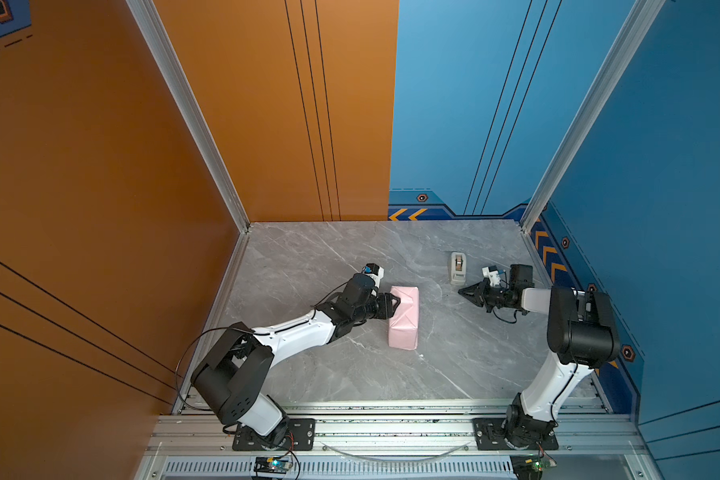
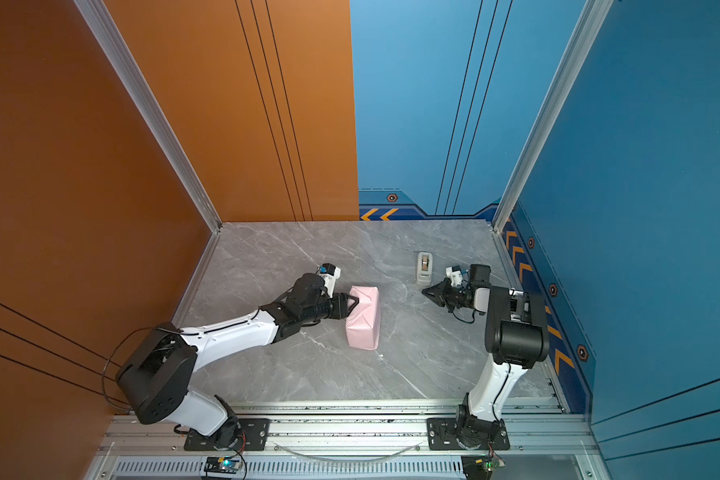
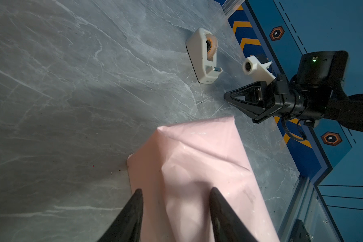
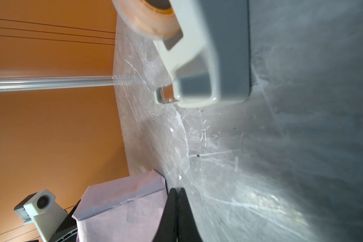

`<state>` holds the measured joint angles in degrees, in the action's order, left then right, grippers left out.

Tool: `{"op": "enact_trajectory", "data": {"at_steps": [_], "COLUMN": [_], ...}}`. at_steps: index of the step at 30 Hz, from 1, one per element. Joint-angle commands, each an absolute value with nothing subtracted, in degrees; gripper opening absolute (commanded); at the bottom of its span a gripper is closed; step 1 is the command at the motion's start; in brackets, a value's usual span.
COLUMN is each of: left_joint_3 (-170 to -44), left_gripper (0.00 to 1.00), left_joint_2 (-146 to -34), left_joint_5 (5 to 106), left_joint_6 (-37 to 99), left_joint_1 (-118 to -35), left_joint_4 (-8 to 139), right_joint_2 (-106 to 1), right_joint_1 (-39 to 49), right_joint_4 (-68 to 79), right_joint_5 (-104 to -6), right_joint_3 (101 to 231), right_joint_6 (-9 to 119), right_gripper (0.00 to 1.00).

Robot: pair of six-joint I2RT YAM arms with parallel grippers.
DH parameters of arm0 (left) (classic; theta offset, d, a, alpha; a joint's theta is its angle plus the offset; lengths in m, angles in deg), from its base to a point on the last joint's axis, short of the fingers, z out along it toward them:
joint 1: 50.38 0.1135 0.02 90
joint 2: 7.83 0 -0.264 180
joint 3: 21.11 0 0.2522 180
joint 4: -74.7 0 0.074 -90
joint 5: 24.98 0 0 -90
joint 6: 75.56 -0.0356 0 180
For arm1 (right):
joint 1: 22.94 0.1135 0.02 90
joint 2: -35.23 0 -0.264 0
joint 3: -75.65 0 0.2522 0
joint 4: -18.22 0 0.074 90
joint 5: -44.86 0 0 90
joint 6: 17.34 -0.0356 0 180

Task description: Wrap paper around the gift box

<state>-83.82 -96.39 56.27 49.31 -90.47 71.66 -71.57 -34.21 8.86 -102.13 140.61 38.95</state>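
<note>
grey marble tabletop, in a top view: pink paper fully encloses the gift box at frame centre. left gripper, jaws half parted, steadies its left edge; right gripper, closed, sits beside the tape dispenser, centre right. likely step: sealing; next, draw tape.

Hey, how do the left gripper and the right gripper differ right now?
The left gripper has its jaws apart; the right gripper is shut. The left gripper is at the parcel wrapped in pink paper; the right gripper is apart from it, beside the tape dispenser, with nothing visibly held. Both are black and low over the table.
</note>
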Motion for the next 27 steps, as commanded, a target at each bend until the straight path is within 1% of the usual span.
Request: {"op": "enact_trajectory", "data": {"at_steps": [1,12,19,23,27], "left_joint_3": [-81.7,-82.7,-82.7,-82.7,-82.6], "left_gripper": [0.51,0.51,0.51,0.51,0.51], "left_joint_2": [-99.4,-100.1,-100.1,-100.1,-99.9], "left_joint_5": [59.9,60.2,60.2,60.3,60.3], "left_joint_6": [47.0,46.6,46.4,46.3,46.3], "left_joint_1": [-91.1,-91.5,-91.6,-91.6,-91.7], "left_joint_4": [59.6,58.8,58.6,58.5,58.5], "right_joint_2": [-74.0,-76.8,-74.3,-71.9,-72.7], "right_joint_1": [-34.4,-33.5,-31.9,-30.5,-28.3], "right_joint_4": [14.9,11.0,1.0,-6.0,-7.3], "right_joint_5": [-100.1,-93.1,-89.0,-84.0,-84.1], "right_joint_3": [139.3,139.4,140.7,141.5,142.6], "right_joint_6": [35.9,35.9,39.4,42.0,41.8], "right_gripper": [0.0,0.0,0.0,0.0,0.0]}}
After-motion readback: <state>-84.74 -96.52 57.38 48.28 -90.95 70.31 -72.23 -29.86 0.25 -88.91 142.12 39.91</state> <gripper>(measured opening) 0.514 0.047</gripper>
